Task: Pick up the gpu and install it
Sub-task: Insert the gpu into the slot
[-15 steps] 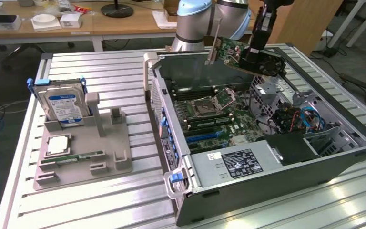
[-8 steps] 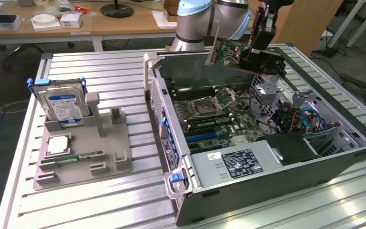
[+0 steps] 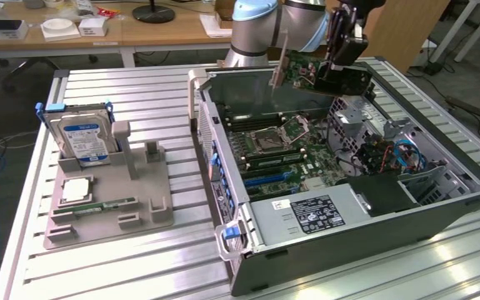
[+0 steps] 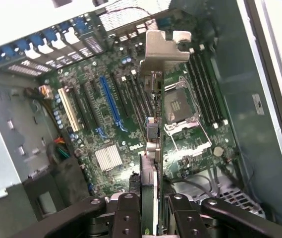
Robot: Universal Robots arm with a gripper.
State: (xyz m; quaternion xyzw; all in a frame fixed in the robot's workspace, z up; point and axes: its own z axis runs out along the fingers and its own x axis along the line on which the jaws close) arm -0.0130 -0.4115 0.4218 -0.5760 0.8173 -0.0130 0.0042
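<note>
The gpu [image 3: 297, 67] hangs in the air over the back end of the open computer case [image 3: 440, 206], standing on edge, its silvery bracket [image 3: 279, 59] toward the exterior view's left. My gripper [image 3: 340, 74] is shut on its other end. In the wrist view the gpu [image 4: 151, 141] shows edge-on between my black fingers [image 4: 127, 214], bracket [image 4: 166, 47] farthest from the camera. Beneath it lies the green motherboard [image 4: 106, 124] with its blue slot [image 4: 112, 101] and the processor socket [image 4: 180, 106]. The card is well above the board and touches nothing.
A grey fixture [image 3: 110, 200] on the metal table [image 3: 123, 269] at the exterior view's left holds a hard drive [image 3: 85, 136], a processor [image 3: 75, 187] and a memory stick [image 3: 98, 206]. The case holds a power supply [image 3: 311, 215] and blue cables [image 3: 402, 156]. A wooden desk [image 3: 98, 31] stands behind.
</note>
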